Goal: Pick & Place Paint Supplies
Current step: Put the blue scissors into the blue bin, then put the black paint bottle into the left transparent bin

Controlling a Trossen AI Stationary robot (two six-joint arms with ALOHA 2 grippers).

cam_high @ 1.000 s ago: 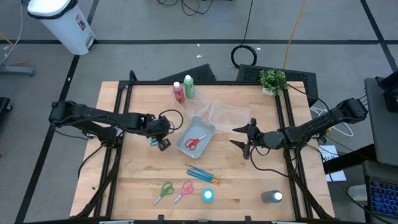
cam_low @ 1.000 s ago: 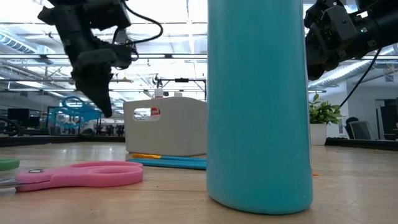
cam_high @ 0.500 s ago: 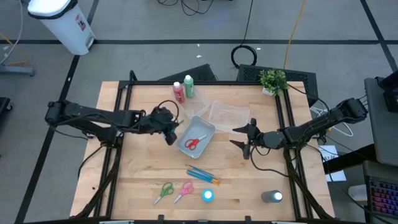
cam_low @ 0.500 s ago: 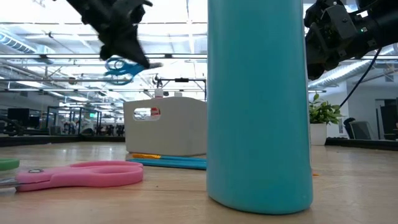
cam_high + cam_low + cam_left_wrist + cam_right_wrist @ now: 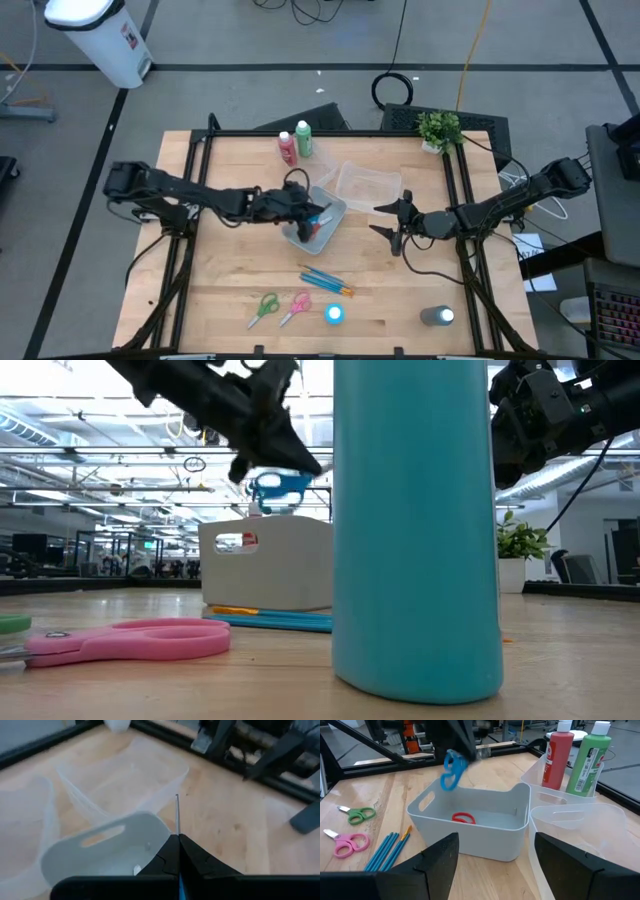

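The left gripper is hanging over the grey tub in the middle of the bench, clenched on the blue scissors, which are dangling handles-down from its tips, their long axis strongly slanted. In the right wrist view the blue scissors are hovering above the tub's left rim, over the open interior and not yet inside it; the red scissors are lying flat on the tub floor right below. So the relation that matters is plain vertical: the tub is sitting straight beneath the load, and the likely next move is a short drop or release with little sideways travel. Because the scissors are hanging near the rim and not the tub's centre, letting go here could clip the wall. The right gripper is waiting with its fingers spread wide, at the right of the tub and beside the clear tubs, holding nothing. The left arm is the nearer one to the drop point, and it is also carrying the load. The green scissors, pink scissors and brushes are lying on the near part of the bench.
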